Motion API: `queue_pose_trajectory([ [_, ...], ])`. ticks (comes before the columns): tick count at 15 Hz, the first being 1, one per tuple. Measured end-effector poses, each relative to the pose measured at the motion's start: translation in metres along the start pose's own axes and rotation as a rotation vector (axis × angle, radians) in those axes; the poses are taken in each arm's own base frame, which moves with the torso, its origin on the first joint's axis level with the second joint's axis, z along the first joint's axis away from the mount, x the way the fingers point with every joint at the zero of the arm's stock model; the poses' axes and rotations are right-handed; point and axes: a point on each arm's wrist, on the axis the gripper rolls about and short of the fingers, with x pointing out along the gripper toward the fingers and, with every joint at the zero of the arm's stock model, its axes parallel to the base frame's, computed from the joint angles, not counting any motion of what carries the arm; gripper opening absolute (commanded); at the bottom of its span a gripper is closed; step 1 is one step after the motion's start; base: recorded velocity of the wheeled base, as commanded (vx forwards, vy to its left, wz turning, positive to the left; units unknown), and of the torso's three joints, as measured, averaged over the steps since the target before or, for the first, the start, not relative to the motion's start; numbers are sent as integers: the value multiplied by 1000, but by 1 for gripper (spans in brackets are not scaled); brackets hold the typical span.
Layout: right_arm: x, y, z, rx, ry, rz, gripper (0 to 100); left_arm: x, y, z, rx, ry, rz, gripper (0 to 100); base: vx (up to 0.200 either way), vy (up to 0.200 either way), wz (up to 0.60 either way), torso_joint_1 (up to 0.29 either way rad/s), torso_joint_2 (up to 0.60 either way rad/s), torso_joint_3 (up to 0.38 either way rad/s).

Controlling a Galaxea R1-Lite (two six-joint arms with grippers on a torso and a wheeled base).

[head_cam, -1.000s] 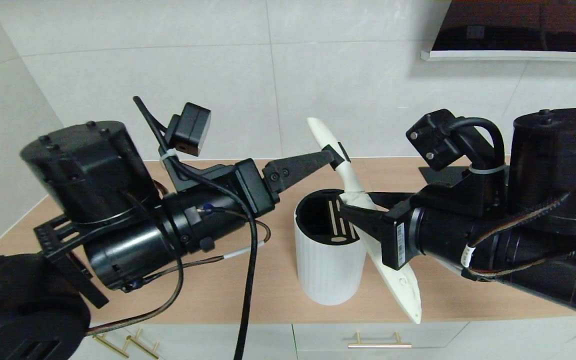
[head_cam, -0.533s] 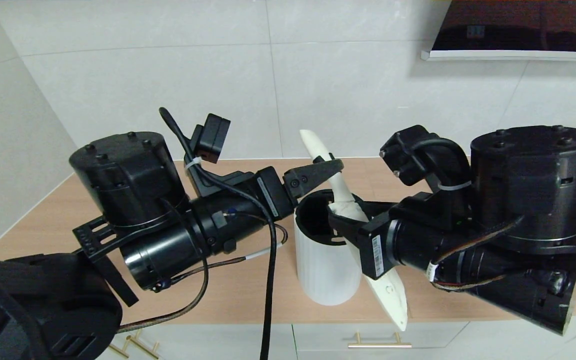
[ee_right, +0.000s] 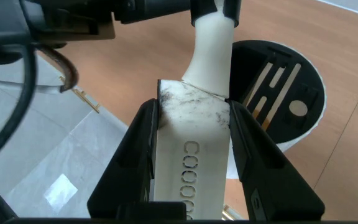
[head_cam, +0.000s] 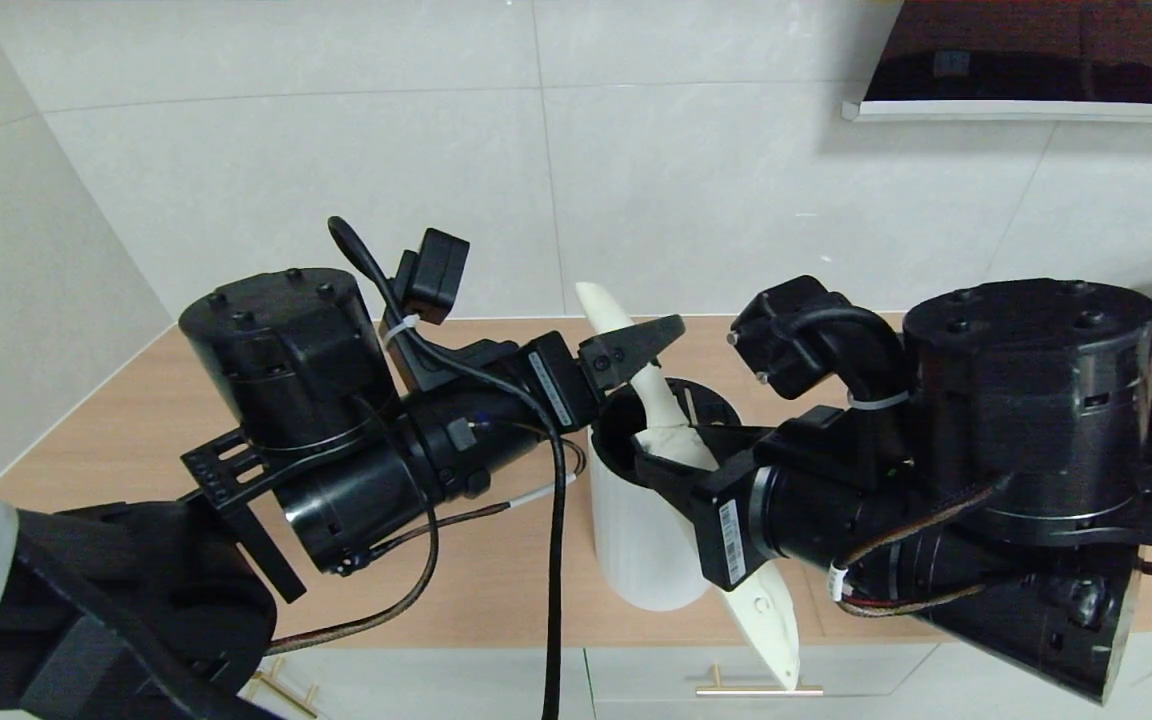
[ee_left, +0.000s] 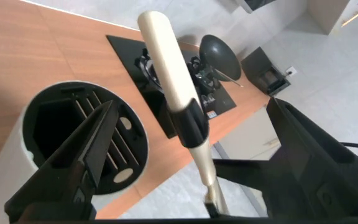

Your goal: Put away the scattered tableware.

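Reckon the right gripper (ee_right: 192,109), clamped on the blade of the cream plastic rice paddle (head_cam: 658,405) slanting over the white ribbed cylindrical holder (head_cam: 636,560) by the wooden bench's (head_cam: 136,400) front edge, shouldn't let go until the wide-open left gripper (ee_left: 191,102) closes round the handle.

The white spatula (head_cam: 649,395), clamped in the right gripper (head_cam: 664,445), is carried lower and toward the robot's left, so that its handle is now set across the mouth of the white holder (head_cam: 636,550). The left gripper (ee_left: 191,104) is brought in nearer the holder's rim.
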Motion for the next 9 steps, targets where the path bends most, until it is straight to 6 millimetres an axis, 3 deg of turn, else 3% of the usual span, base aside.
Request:
queue_pose_trajectory([
  [6,1,3,-3,-1,9,9,0,1,-1,-2,-1,4,0,100,0,0,0,0,0,0],
  [7,1,3,-3,-1,10,9,0,1,0,-2,-1,6,0,0,0,0,0,0,0,0],
  [9,2,4,-5,-4,16,12,0,1,0,-3,-1,8,0,0,0,0,0,0,0,0],
])
